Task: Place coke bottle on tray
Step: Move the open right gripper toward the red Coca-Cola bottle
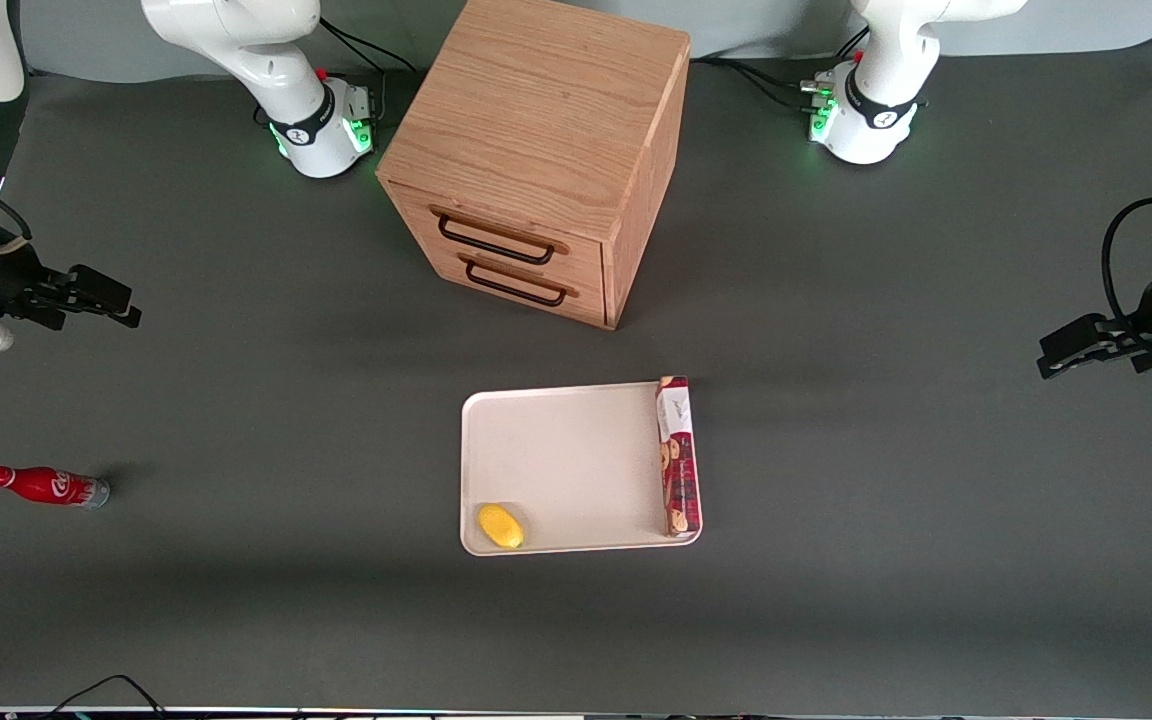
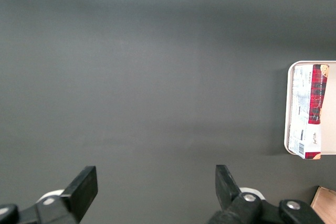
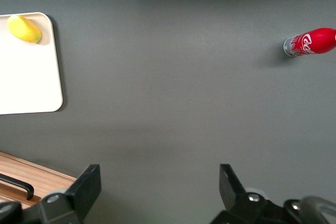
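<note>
The coke bottle [image 1: 46,486], small and red with white script, lies on its side on the dark mat at the working arm's end of the table; it also shows in the right wrist view [image 3: 311,42]. The off-white tray [image 1: 576,450] lies mid-table in front of the wooden drawer box, and its corner shows in the right wrist view [image 3: 31,77]. My right gripper [image 1: 106,300] hangs open and empty above the mat, farther from the front camera than the bottle and well apart from it. Its fingers [image 3: 86,184] stand wide apart over bare mat.
A wooden drawer box [image 1: 546,150] with two black handles stands farther from the front camera than the tray. On the tray lie a yellow lemon [image 1: 500,526] and a long red-brown cookie box [image 1: 677,455]. The lemon also shows in the right wrist view [image 3: 23,29].
</note>
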Tool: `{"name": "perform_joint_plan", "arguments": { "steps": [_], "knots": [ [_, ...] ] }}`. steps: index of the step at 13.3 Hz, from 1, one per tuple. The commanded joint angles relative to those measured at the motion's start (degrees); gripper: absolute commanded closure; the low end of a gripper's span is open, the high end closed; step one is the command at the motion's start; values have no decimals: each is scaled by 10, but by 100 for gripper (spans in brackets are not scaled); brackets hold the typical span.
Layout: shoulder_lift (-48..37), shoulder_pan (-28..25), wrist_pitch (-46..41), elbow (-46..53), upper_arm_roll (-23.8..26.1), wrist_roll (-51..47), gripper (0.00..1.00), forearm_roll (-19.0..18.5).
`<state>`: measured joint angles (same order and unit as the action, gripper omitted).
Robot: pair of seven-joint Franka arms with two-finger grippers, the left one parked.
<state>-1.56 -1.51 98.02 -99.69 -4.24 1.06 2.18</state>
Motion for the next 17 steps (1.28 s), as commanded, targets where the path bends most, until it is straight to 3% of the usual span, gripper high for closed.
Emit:
{"name": "perform_joint_plan", "arguments": {
  "steps": [1, 9, 12, 17],
  "knots": [
    [3, -3, -8, 12, -5, 12, 0, 6],
    [4, -1, -8, 6, -4, 13, 0, -2],
    [5, 2, -8, 0, -2, 11, 0, -46],
    [9, 61, 7, -8, -2, 62, 0, -86]
  ]
}}
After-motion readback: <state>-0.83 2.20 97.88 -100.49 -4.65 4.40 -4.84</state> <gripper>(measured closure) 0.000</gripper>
